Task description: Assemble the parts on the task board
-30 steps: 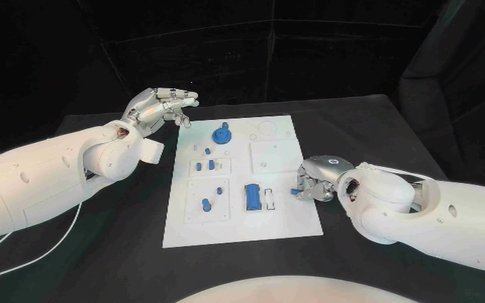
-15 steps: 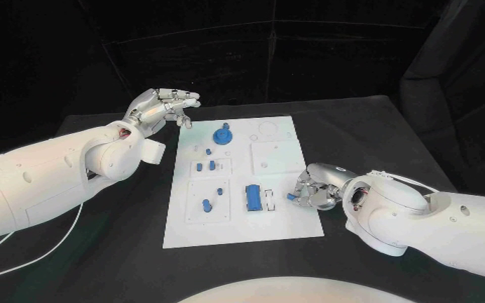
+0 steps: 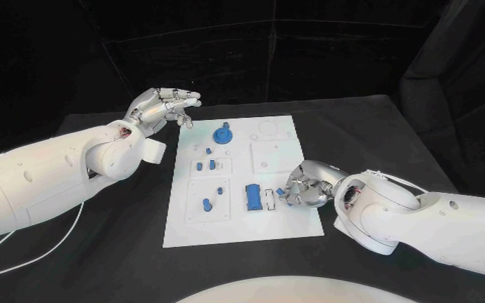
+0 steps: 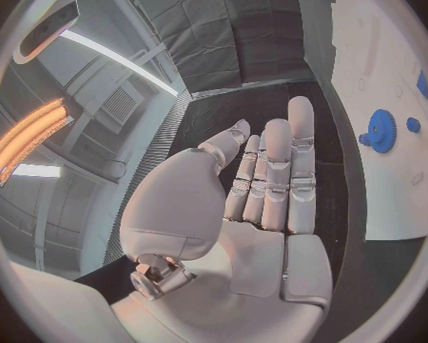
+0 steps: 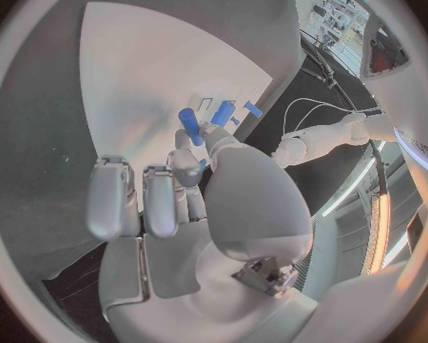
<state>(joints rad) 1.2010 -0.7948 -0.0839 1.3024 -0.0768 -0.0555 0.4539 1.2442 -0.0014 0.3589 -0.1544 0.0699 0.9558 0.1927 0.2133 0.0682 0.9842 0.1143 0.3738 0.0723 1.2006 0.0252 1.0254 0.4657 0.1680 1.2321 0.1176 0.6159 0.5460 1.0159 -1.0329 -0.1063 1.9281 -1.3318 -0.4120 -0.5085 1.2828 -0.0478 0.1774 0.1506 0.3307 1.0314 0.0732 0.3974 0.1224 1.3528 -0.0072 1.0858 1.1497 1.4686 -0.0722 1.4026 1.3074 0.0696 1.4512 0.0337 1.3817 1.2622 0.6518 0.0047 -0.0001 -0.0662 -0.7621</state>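
Note:
The white task board [image 3: 278,229] lies mid-table. On it are a blue gear [image 3: 222,135], a blue block [image 3: 253,197] beside a white slot [image 3: 269,198], and several small blue pegs [image 3: 205,166]. My right hand [image 3: 306,186] hangs over the board's right edge, just right of the slot, and pinches a small blue piece [image 3: 280,192] between thumb and finger. The right wrist view shows that hand [image 5: 190,198] with the blue piece [image 5: 190,126] at its fingertips over the board [image 5: 148,76]. My left hand [image 3: 165,109] is raised beyond the board's far left corner, fingers apart and holding nothing; in its wrist view the palm [image 4: 257,213] is bare, with the gear [image 4: 378,129] beyond.
The black table [image 3: 384,135] has free room right of the board and in front of it. A white cable [image 3: 45,250] trails along the table's left front. My left forearm [image 3: 71,170] stretches along the board's left side.
My right hand has moved left, from beside the board's right edge to over it, carrying the small blue piece closer to the blue block. The left hand has stayed put.

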